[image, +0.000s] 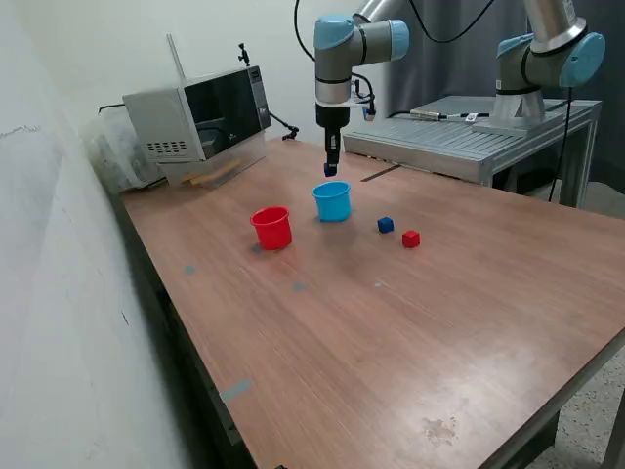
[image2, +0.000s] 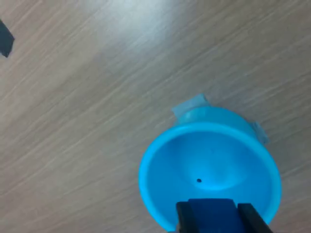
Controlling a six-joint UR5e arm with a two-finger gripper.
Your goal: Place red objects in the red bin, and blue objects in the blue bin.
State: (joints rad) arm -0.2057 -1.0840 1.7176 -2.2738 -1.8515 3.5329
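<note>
My gripper (image: 330,170) hangs just above the light blue cup (image: 332,201) and is shut on a dark blue cube (image2: 212,215). In the wrist view the cube sits between the two fingers, over the open mouth of the light blue cup (image2: 160,167), which looks empty inside. The red cup (image: 271,228) stands on the table to the exterior view's left of the blue cup. A second dark blue cube (image: 386,225) and one red cube (image: 411,238) lie on the table to the exterior view's right of the blue cup. I see no second red cube.
A microwave (image: 200,115) stands at the back of the wooden table (image: 391,332). A metal bench (image: 469,137) with the base of my own arm (image: 542,59) stands behind the table at the exterior view's right.
</note>
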